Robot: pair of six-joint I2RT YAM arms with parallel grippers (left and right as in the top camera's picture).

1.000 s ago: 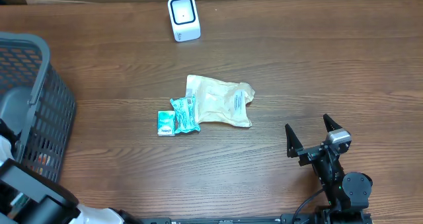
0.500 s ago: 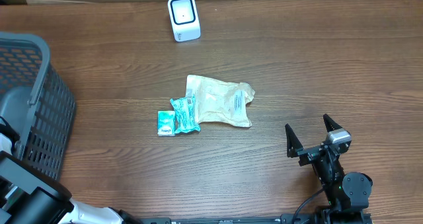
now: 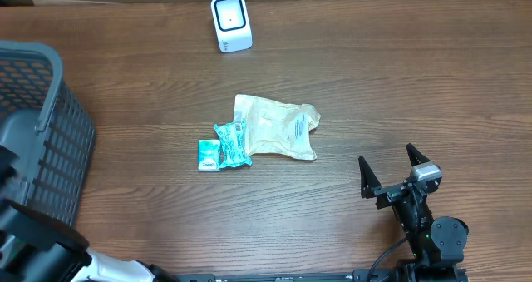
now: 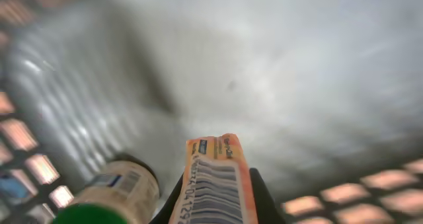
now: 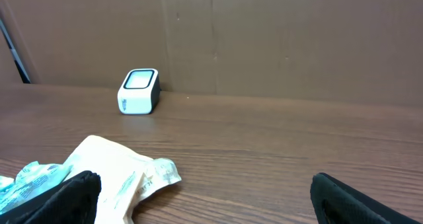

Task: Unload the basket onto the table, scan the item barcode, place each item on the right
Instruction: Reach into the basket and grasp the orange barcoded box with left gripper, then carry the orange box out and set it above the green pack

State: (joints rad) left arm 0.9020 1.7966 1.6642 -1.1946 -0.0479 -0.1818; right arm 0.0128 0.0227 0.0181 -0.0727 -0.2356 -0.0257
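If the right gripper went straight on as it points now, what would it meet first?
Likely nothing close: right gripper faces bare table, beige pouch lying left of its line; depth unclear.

Beige pouch (image 3: 278,126) touching teal packet (image 3: 232,142); grey basket (image 3: 66,149) well apart at left edge.

Basket (image 3: 62,141) walls block left edge; pouch (image 3: 278,126), packets (image 3: 231,143) mid-table; open wood before scanner (image 3: 230,22).

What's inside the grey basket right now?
Inside the basket, the left gripper pinches an orange barcoded packet, beside a green-capped bottle. Any other contents are hidden overhead by the arm and frame edge.
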